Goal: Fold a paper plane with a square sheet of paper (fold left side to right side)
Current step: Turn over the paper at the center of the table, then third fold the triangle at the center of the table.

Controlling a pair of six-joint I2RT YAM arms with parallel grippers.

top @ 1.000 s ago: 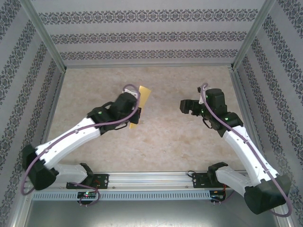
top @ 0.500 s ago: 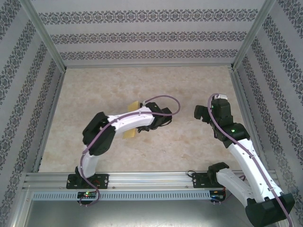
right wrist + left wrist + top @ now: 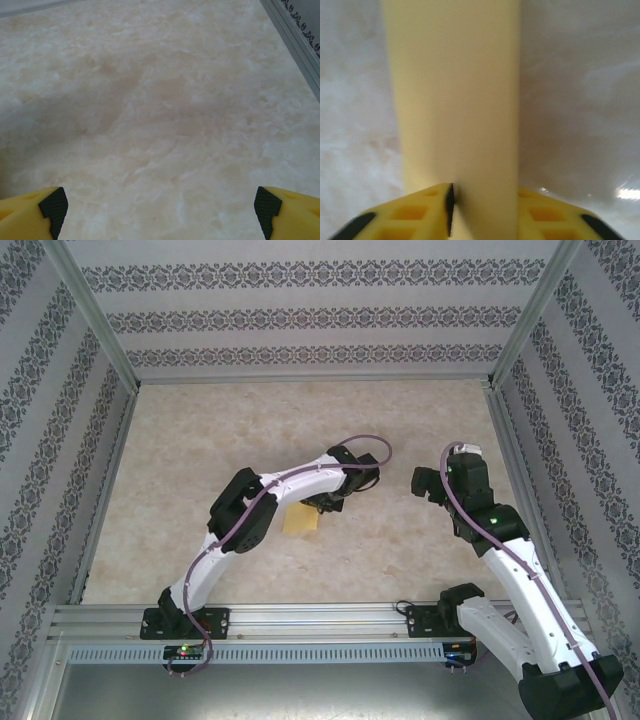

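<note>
The yellow-orange sheet of paper shows as a small patch just below my left forearm, partly hidden by the arm. In the left wrist view the sheet of paper runs as a tall folded strip from between the yellow fingers up to the top edge. My left gripper is opening around the paper's far part. My right gripper stands open to the right of it, with bare floor between its widely spread pads.
The beige marbled floor is boxed in by patterned walls with metal posts at left and right. An aluminium rail with both arm bases runs along the near edge. Open floor lies behind and to the left.
My left arm has swung right and toward the near side, carrying the paper from the back-left of centre to the middle. The right gripper drew back to the right, then stayed put.
</note>
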